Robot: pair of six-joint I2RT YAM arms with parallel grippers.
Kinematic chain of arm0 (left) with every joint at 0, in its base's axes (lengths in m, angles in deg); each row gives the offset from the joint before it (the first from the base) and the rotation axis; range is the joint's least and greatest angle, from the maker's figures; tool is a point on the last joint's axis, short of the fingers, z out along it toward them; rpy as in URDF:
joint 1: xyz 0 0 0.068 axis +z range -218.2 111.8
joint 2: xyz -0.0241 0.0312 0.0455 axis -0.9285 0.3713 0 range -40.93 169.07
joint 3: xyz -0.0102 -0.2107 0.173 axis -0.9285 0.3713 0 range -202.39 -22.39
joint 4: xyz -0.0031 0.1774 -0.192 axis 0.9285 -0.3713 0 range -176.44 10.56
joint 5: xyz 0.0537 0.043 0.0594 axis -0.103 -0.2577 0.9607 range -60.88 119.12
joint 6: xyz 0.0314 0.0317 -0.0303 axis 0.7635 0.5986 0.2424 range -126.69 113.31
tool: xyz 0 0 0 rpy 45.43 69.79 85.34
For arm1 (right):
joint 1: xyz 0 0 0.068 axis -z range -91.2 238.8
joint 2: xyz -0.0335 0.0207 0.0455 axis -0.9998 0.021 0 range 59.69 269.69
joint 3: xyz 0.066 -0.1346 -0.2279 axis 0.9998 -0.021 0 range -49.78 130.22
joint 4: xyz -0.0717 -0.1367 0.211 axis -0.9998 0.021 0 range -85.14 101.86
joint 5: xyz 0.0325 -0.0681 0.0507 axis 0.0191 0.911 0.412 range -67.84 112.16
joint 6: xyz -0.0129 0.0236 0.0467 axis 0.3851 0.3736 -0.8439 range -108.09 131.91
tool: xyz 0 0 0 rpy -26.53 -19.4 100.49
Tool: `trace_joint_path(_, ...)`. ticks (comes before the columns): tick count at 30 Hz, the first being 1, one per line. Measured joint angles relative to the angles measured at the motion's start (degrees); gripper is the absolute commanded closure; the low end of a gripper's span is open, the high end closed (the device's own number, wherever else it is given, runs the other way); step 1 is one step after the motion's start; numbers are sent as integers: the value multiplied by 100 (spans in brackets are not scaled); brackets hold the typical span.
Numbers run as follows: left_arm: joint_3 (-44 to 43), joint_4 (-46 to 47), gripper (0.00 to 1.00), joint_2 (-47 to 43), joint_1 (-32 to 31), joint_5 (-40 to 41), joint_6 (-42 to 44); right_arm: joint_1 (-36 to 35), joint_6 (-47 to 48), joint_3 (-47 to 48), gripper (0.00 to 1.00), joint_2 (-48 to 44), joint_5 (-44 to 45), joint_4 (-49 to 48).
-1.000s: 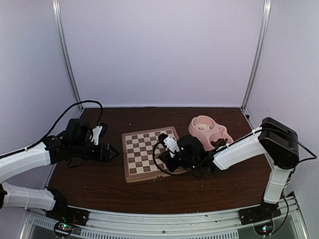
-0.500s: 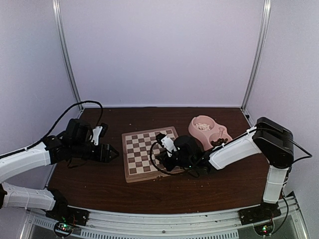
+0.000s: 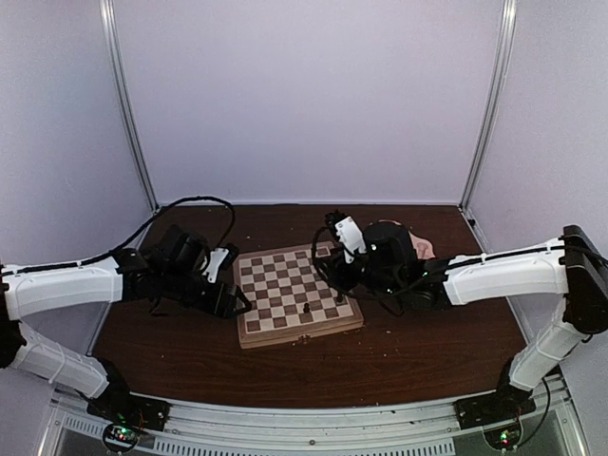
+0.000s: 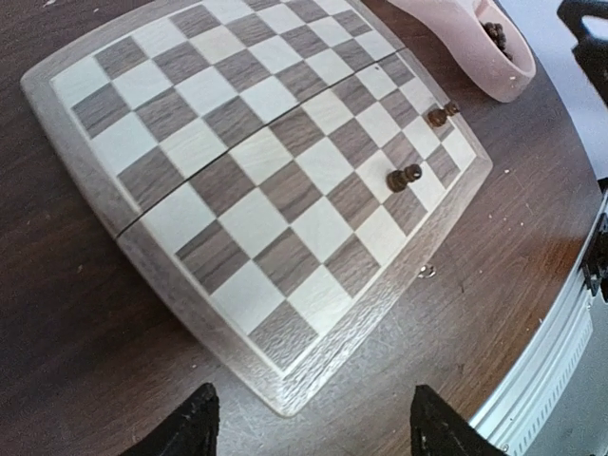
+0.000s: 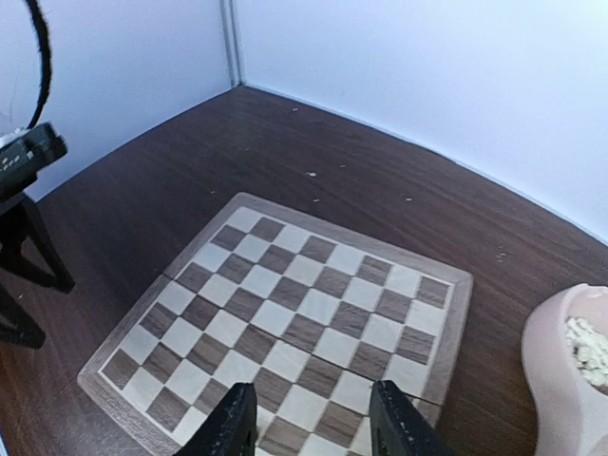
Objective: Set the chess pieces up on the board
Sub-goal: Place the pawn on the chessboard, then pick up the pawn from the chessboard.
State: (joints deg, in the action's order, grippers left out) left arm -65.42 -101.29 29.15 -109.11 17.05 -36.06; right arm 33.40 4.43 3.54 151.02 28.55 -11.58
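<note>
Soft even light, fisheye-bowed board (image 4: 256, 223)

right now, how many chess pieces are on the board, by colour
dark pieces on the board: 2
cream pieces on the board: 0 (those in view lie in the pink bowl)
total on the board: 2

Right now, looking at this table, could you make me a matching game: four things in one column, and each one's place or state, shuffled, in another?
1. square wooden chessboard with cream and brown checks
2. two dark brown turned chess pieces
3. pink double bowl
4. left pincer

A. open, holding nothing
B. lying flat on the dark brown table
C. standing upright on checked squares
D. resting beside the board, off it

Pairs: 1-B, 2-C, 3-D, 4-A
</note>
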Motion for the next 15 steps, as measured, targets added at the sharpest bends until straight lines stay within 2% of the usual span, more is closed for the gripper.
trace_joint_path(3,-413,-20,32,393,-328,114,85,306,-33,-2,58,-387,109,415)
trace_joint_path(10,-1432,-256,34,1373,-863,564,293,1534,-245,-96,57,-938,127,1311)
trace_joint_path(15,-2201,-575,35,2135,-1220,1123,374,1888,-350,-328,55,-1069,127,1456)
